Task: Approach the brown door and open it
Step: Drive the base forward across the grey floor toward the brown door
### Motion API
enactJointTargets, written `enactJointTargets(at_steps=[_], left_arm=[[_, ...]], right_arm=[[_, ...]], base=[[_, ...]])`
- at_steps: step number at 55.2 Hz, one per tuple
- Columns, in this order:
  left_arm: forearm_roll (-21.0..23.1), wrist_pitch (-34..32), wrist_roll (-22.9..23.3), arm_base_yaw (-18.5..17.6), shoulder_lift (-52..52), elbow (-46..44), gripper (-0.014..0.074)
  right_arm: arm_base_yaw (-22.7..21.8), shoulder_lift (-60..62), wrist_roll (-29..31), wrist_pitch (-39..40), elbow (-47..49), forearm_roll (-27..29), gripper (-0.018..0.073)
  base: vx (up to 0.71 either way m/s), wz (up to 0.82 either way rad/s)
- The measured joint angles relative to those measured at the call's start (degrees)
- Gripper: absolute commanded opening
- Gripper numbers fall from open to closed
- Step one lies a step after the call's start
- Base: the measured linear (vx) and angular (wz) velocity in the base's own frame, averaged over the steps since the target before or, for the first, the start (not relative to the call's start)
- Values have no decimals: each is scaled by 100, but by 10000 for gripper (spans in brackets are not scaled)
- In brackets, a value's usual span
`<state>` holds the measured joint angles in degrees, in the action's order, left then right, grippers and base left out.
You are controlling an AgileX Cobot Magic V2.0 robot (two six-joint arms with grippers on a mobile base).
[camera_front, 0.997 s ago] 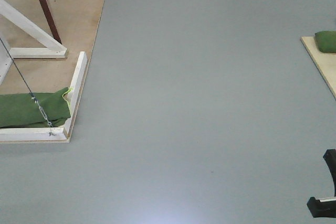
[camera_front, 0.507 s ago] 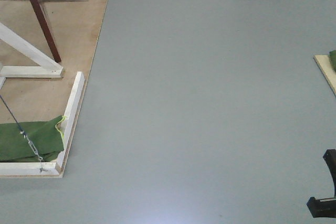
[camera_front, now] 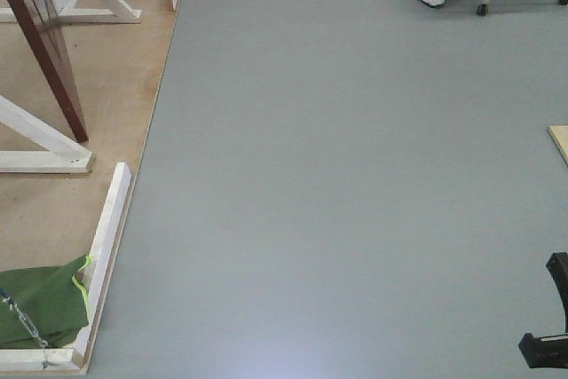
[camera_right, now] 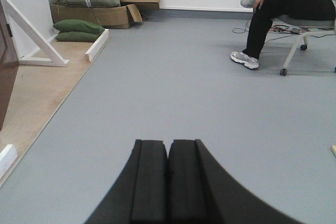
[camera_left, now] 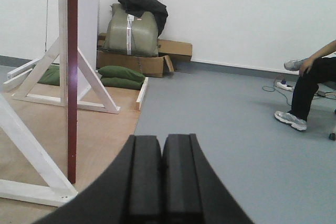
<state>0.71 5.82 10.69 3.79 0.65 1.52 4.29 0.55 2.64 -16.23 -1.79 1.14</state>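
Fingers (camera_left: 144,177) of the left gripper (camera_left: 161,148) are pressed together on nothing, and so are those of the right gripper (camera_right: 168,150); both point forward over the grey floor (camera_front: 337,184). To the left lies a plywood platform (camera_front: 53,210) edged with white battens, with a green sandbag (camera_front: 40,303) on its near corner. Further along that platform stands the brown door (camera_front: 40,42), ahead and to the left, well apart from both arms and held upright by white braces (camera_left: 100,90). The left wrist view shows it edge-on, and I cannot make out its handle. Beyond are cardboard boxes (camera_left: 131,61) against the wall and a seated person (camera_right: 278,3). I judge the approach drive to be under way. Next, the base should swing left and close in on the door's handle side before either arm reaches out.
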Motion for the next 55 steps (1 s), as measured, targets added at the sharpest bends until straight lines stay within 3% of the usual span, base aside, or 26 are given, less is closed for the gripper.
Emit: enactJointTargets(at_steps=[55], left_arm=[[0,0,0,0,0,0,-3]], right_arm=[[0,0,0,0,0,0,0]], base=[[33,-1]])
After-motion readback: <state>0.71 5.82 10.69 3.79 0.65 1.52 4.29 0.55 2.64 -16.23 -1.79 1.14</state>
